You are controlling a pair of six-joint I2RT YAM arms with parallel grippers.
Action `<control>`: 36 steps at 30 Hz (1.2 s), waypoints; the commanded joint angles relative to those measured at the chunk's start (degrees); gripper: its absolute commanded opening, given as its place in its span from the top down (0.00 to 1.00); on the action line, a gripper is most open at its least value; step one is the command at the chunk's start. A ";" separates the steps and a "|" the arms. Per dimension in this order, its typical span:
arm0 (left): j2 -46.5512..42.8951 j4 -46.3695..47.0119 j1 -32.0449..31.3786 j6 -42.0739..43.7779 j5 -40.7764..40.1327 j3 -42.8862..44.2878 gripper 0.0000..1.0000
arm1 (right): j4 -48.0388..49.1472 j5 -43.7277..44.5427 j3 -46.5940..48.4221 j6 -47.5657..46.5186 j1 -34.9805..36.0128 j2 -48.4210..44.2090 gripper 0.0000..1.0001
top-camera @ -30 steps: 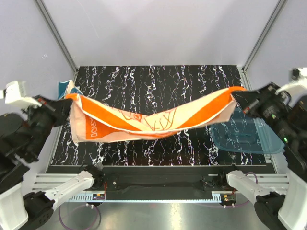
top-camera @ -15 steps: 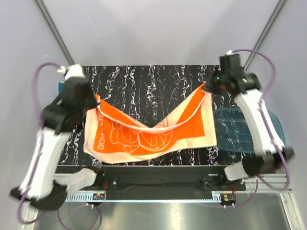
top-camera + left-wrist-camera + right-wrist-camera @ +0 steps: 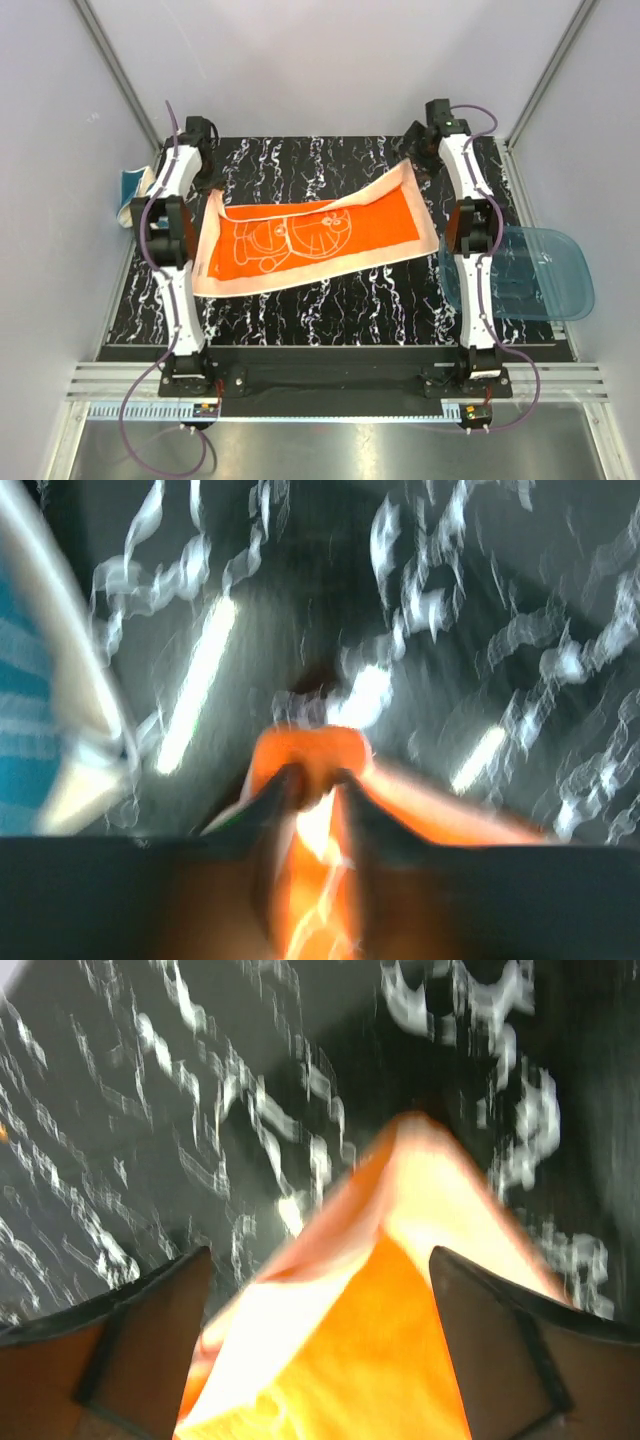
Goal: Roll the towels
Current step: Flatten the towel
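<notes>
The orange towel (image 3: 310, 240) lies spread on the black marbled table (image 3: 330, 310), pattern up, its far right corner raised. My left gripper (image 3: 207, 188) is at the towel's far left corner. In the blurred left wrist view its narrow jaws (image 3: 315, 780) pinch a bunch of the orange cloth (image 3: 430, 800). My right gripper (image 3: 413, 165) is at the far right corner and stands wide open (image 3: 320, 1255), with the orange towel's corner (image 3: 400, 1210) loose between its fingers. The teal towel (image 3: 130, 190) lies crumpled at the table's left edge and also shows in the left wrist view (image 3: 30, 730).
A translucent blue plastic tray (image 3: 530, 275) hangs over the table's right edge, beside the right arm. Grey walls and metal frame posts enclose the table on three sides. Both arms stretch from the near edge to the far end.
Both arms swung in from the sides to the far end of the table, laying the hanging orange towel down flat. The right gripper opened and let go of its corner.
</notes>
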 commanded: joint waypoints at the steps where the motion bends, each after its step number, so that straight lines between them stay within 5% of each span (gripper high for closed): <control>1: 4.88 -1.44 4.16 -0.66 4.74 13.47 0.52 | -3.92 -3.01 13.88 0.82 -2.20 3.98 0.00; 4: 2.97 0.40 5.40 -2.16 6.51 12.63 0.14 | 2.04 -3.90 6.46 0.82 -3.69 -2.49 0.00; 8: -9.22 7.86 5.22 -2.60 6.42 -0.78 0.02 | 8.56 -2.40 -12.68 -0.23 -3.61 -13.92 0.00; 14: -21.88 11.20 4.35 -2.51 4.58 -13.72 0.05 | 14.89 -5.12 -30.19 -1.81 -0.72 -26.41 0.00; 17: -24.81 14.81 3.38 -2.33 5.10 -21.64 0.07 | 13.06 -5.13 -29.01 -5.06 3.33 -25.37 0.02; 20: -23.77 14.03 2.94 -1.81 7.12 -23.06 0.34 | 7.26 -5.74 -26.45 -6.47 5.70 -22.29 0.19; 21: -23.76 12.98 1.98 -1.46 7.12 -23.32 0.40 | 6.38 -5.92 -27.58 -6.30 6.32 -22.29 0.36; 24: -24.90 13.50 -0.83 0.12 6.07 -26.48 0.52 | 12.22 -6.36 -37.93 -6.04 9.13 -27.19 0.65; 26: -25.87 14.02 -2.86 0.04 5.63 -29.73 0.54 | 14.62 -6.62 -44.07 -5.60 11.23 -28.61 0.72; 32: -25.00 17.27 -4.09 -1.63 7.03 -34.14 0.38 | 17.70 -8.99 -48.59 -5.77 13.53 -27.48 0.81; 36: -21.57 16.58 -4.88 -1.72 7.47 -31.16 0.53 | 19.81 -10.14 -50.70 -5.07 13.88 -26.51 0.83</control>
